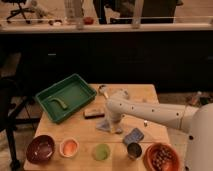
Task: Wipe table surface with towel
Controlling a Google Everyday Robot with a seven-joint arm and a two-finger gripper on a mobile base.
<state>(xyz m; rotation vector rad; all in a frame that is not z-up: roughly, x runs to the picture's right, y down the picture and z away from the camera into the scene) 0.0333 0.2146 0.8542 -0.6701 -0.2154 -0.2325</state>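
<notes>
A grey towel (pixel 103 126) lies crumpled on the wooden table (pixel 150 95), just front of centre. My gripper (pixel 109 122) points down onto it at the end of the white arm (pixel 150 114), which reaches in from the right. The gripper hides most of the towel. A second blue-grey folded cloth or sponge (pixel 133 135) lies just to the right of the gripper, apart from it.
A green tray (pixel 80 82) with a green item (pixel 59 103) stands at the left. A dark block (pixel 94 113) lies next to the gripper. Along the front edge stand a dark red bowl (pixel 41 149), orange bowl (pixel 69 147), green cup (pixel 101 151), metal can (pixel 133 150) and brown bowl (pixel 161 156).
</notes>
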